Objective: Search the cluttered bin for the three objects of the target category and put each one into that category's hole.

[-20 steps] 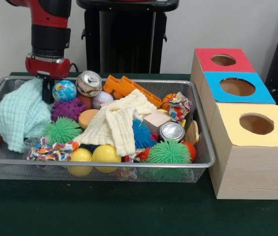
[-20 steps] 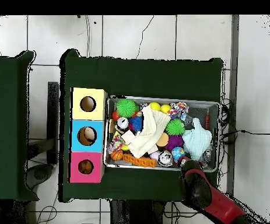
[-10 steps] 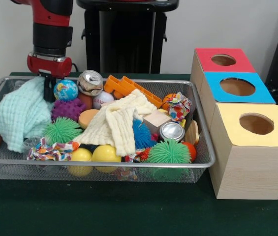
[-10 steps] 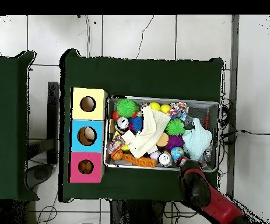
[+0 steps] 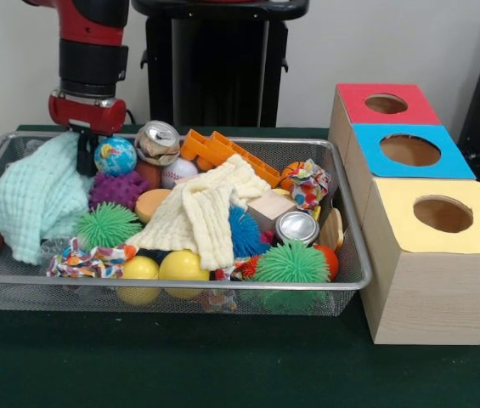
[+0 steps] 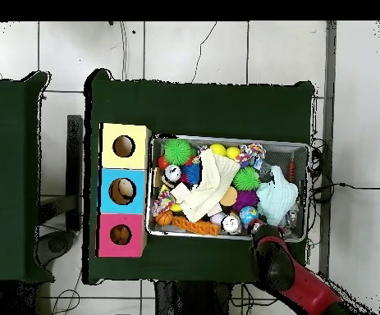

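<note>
The wire mesh bin (image 5: 180, 284) is full of mixed things; it also shows in the overhead view (image 6: 226, 139). My gripper (image 5: 85, 156) hangs under the red arm at the bin's far left corner, down between a mint cloth (image 5: 36, 197) and a globe-patterned ball (image 5: 115, 156). I cannot tell whether it is open or shut. An orange toy with dark stripes (image 5: 289, 173) sits at the far right, half hidden behind a patterned cloth scrap (image 5: 311, 184). No animal toy shows. The red-panelled box's hole (image 5: 386, 104) is the farthest back on the right; it also shows in the overhead view (image 6: 121, 235).
The blue box (image 5: 409, 150) and the yellow box (image 5: 442, 214) stand in front of the red one. In the bin lie a cream cloth (image 5: 206, 212), green spiky balls (image 5: 290, 263), yellow balls (image 5: 183, 266), a crushed can (image 5: 154, 143) and an orange plastic piece (image 5: 223, 151).
The arm with the gripper has shifted slightly to the right in the front view. The globe ball and the can have also shifted slightly to the right.
</note>
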Robot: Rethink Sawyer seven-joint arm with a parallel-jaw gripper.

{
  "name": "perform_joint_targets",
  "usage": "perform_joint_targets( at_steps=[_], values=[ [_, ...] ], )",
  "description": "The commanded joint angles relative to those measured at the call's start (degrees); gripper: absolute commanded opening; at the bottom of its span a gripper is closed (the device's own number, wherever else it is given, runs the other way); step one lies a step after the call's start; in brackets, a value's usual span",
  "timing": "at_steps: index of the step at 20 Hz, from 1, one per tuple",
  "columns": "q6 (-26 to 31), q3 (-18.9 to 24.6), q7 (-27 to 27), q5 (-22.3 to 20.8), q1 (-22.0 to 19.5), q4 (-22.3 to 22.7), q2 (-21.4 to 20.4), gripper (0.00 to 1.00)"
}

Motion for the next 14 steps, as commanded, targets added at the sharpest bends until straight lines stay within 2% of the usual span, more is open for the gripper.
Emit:
perform_joint_targets(
  at_steps=[1,3,8,12,14],
  values=[
    [4.8,-1.3,10.1,-0.6,5.9,4.5,4.1,0.00],
    [1.6,-2.2,10.9,-0.7,7.4,4.3,3.4,0.00],
    [-1.1,-2.5,13.1,-0.5,8.3,5.5,1.1,0.00],
    [-4.1,-1.8,14.4,-1.4,7.2,5.7,0.0,0.00],
    [-2.4,-0.5,13.9,-1.2,6.2,4.9,-1.1,0.00]
  ],
)
